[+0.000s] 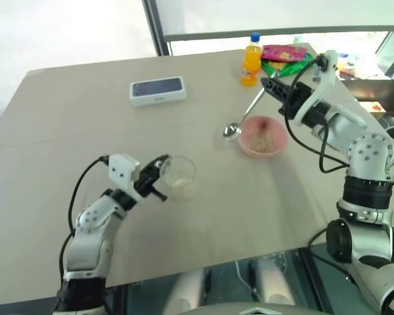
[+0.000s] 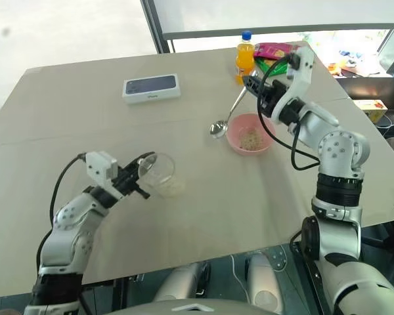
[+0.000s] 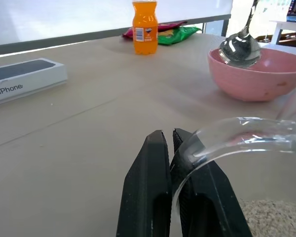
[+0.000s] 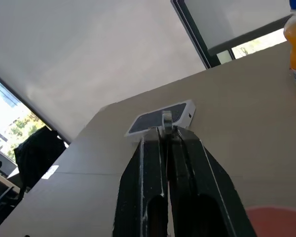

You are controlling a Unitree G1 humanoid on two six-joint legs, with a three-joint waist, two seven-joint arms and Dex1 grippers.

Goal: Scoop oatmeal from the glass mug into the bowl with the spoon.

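Oatmeal (image 3: 274, 215) lies in the bottom of the glass mug (image 1: 177, 176), which our left gripper (image 1: 159, 178) clenches by the rim, at about 3 o'clock from the fingers. Our right gripper (image 1: 273, 84) pinches the spoon (image 1: 244, 117) by its handle; its scoop hangs at 7 o'clock, beside the pink bowl (image 1: 263, 136).

Office or lab room, pale table (image 1: 85, 131) beside large windows (image 1: 65, 26) — boxed phone (image 1: 157, 90), orange drink bottle (image 1: 251, 60), snack packets (image 1: 285, 58) on it
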